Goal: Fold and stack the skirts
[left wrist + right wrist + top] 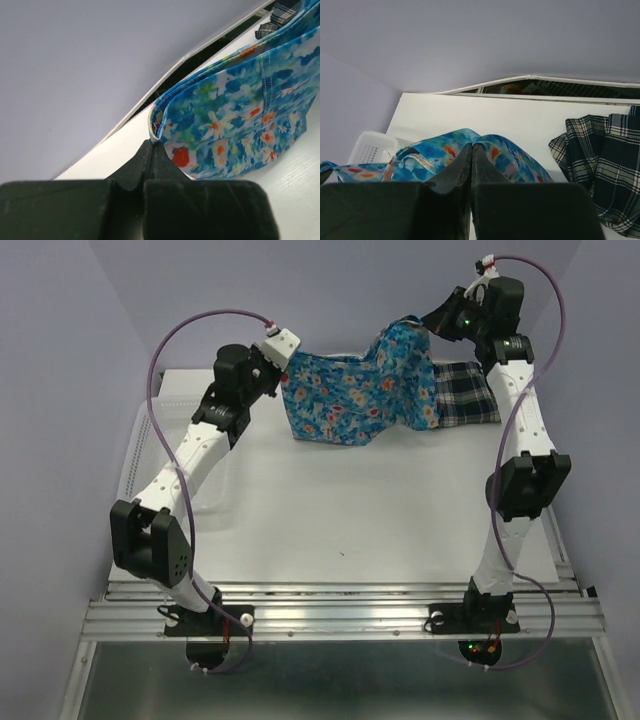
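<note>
The blue floral skirt (360, 390) hangs stretched between both arms above the far part of the table. My left gripper (283, 365) is shut on its left corner, and in the left wrist view the cloth's edge (156, 132) is pinched at the fingertips. My right gripper (432, 328) is shut on the skirt's right end, higher up; the right wrist view shows floral cloth (440, 152) bunched around the closed tips. The dark plaid skirt (462, 392) lies flat on the table at the far right, partly behind the floral one, and shows again as plaid cloth (605, 170).
A white lattice basket (370, 147) sits on the table's left side, its rim (140, 445) showing under the left arm. The white table (350, 510) spreads in front of the skirts. Lilac walls close in at the back and sides.
</note>
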Robot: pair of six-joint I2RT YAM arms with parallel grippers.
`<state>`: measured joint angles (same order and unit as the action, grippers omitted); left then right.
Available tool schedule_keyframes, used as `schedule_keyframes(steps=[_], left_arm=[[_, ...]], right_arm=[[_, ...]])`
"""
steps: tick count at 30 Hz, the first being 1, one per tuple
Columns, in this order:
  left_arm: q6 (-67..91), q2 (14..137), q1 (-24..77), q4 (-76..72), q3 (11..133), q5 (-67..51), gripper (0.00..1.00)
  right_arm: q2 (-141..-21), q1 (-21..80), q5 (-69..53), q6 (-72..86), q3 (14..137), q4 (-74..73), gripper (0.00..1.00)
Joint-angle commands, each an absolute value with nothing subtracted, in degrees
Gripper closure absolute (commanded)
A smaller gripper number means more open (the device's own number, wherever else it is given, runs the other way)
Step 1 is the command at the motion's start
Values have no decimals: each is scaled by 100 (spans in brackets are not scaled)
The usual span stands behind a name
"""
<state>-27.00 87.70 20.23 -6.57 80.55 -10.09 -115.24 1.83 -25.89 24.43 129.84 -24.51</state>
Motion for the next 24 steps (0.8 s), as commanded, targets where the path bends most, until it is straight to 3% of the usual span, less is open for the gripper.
schedule_keyframes(steps=[1, 5, 8, 17, 19, 20, 21, 22, 24], left_arm=[[-2715, 8893, 1890, -1090, 9157, -1213, 100], [-2918, 8930, 1881, -1099, 9553, -1222, 100], [-3084, 8659, 1881, -932, 9484, -1318, 100], [-4410, 6699, 2188, -327, 6103, -2222, 100], [-4963, 6330, 2407, 726, 5328, -2687, 84], [-5436, 5876, 2808, 1069, 5091, -2742, 76], [-5693, 5619, 3030, 1716, 4671, -2829, 71], [-5965, 4990, 3258, 1992, 4493, -2952, 56], [-6109, 4301, 3857, 2275, 4009, -2901, 36]], right_arm=[[-11715, 132, -2540, 2382, 13833, -1907, 99], [-11620, 132, -2619, 2225, 13966, -1881, 99], [-11234, 132, -2777, 1953, 13372, -1846, 99], [-9317, 132, -3585, 390, 9715, -2222, 99], [-8958, 132, -3839, -434, 8950, -3108, 96], [-8765, 132, -3797, -988, 8660, -3390, 76], [-8502, 132, -3692, -1298, 8301, -3714, 63], [-7933, 132, -3517, -1971, 7653, -3883, 29], [-7394, 132, -3367, -2599, 7139, -4592, 7]])
